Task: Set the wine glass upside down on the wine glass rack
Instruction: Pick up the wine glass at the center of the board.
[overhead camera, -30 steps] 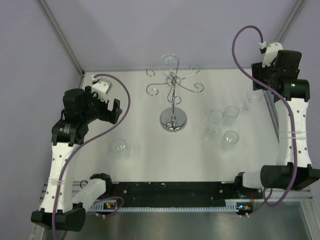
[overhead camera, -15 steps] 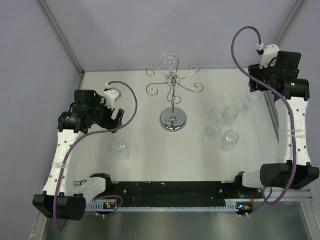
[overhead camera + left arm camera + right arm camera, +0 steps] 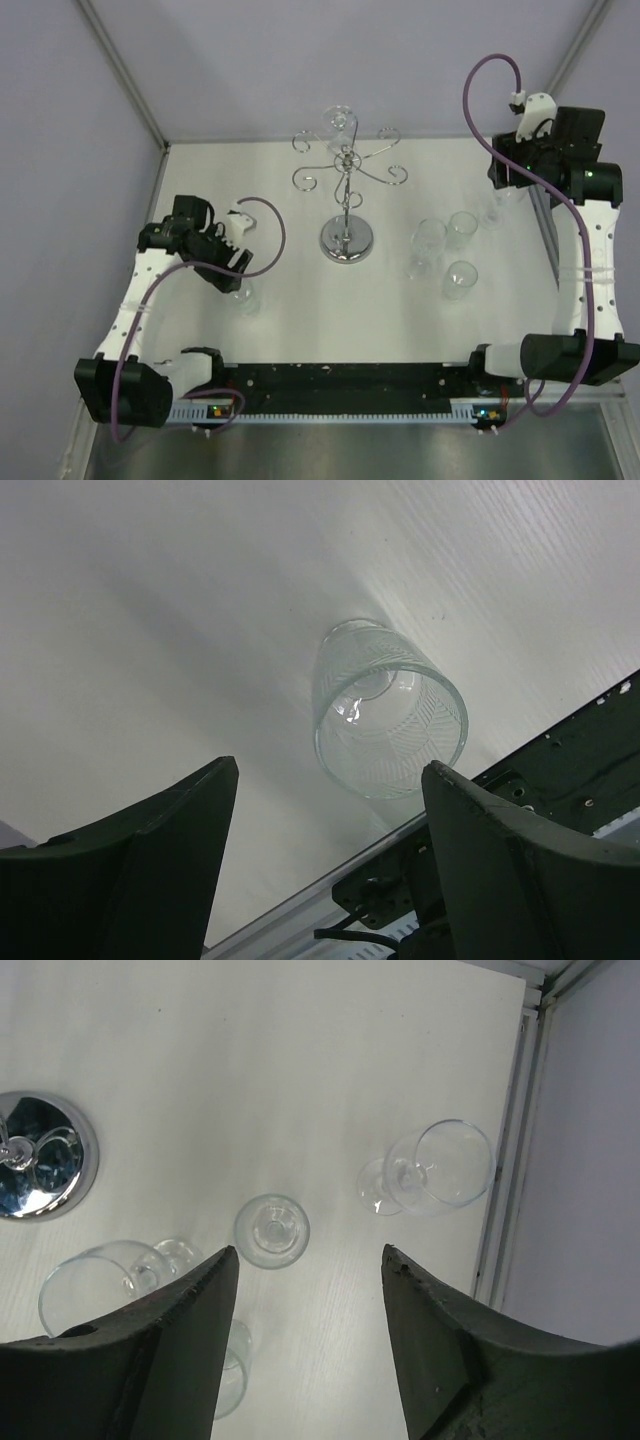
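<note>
- Top external: left arm has swung down over the lone tumbler, which stands on the worktop (image 3: 300, 320), well apart from the wine glass rack (image 3: 347, 242).
- Left fingers (image 3: 150, 860) spread, glass not gripped yet.
- Right fingers (image 3: 150, 1360) apart, empty.

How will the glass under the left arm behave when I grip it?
The tumbler is clear, ridged and thin-walled, so probably slippery and fragile under a hard squeeze. It stands upright with its wide rim on top, so a sideways nudge would likely tip it.
</note>
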Controlling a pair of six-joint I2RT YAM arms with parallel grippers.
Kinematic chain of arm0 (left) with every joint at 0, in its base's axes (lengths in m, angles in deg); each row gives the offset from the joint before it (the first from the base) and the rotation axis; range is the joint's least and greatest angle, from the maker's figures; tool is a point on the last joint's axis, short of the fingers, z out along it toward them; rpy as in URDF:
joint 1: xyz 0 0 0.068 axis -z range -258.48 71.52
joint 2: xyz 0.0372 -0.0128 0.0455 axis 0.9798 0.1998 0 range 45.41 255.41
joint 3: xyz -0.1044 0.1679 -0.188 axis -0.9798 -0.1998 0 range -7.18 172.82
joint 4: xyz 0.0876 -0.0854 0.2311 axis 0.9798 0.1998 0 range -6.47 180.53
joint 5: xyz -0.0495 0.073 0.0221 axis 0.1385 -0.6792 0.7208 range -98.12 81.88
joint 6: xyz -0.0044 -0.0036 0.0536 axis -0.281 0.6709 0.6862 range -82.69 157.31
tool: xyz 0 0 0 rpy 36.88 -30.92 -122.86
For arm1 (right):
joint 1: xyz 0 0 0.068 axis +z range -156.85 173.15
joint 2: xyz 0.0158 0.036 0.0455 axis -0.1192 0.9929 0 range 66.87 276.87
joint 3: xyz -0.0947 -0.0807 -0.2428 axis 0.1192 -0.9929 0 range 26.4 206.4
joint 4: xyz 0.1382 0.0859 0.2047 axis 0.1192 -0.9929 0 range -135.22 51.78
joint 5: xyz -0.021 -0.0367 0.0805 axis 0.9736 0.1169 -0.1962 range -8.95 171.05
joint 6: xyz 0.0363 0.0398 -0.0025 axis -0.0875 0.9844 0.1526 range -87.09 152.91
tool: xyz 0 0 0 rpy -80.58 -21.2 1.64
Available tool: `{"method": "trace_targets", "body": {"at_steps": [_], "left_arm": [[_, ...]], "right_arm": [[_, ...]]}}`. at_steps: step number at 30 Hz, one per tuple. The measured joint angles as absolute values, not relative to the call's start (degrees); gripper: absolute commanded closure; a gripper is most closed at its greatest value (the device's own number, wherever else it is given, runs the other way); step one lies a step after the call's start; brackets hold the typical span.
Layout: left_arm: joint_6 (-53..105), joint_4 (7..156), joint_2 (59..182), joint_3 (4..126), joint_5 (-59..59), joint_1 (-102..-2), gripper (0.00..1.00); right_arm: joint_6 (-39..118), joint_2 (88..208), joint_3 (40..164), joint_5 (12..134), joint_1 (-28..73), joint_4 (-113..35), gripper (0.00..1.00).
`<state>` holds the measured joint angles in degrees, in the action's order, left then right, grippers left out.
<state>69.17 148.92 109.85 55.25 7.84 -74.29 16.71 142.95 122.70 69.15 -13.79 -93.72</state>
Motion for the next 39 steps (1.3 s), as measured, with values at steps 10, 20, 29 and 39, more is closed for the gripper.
{"method": "trace_targets", "body": {"at_steps": [10,20,29,39], "left_arm": [[70.02,146.16,111.69,48.87,6.55,-74.29,0.41],[68.51,140.17,112.8,46.07,5.92,-73.57,0.63],[67.22,138.36,113.2,45.55,5.85,-71.71,0.78],[66.61,138.1,113.2,45.29,4.98,-70.86,1.0]], "right_arm": [[17.08,142.95,122.65,67.16,-13.79,-94.03,0.42],[17.58,142.93,122.02,66.09,-13.79,-94.09,0.43],[17.58,142.88,121.27,65.87,-13.79,-94.6,0.43],[17.56,142.71,121.27,64.12,-13.76,-95.3,0.4]]}}
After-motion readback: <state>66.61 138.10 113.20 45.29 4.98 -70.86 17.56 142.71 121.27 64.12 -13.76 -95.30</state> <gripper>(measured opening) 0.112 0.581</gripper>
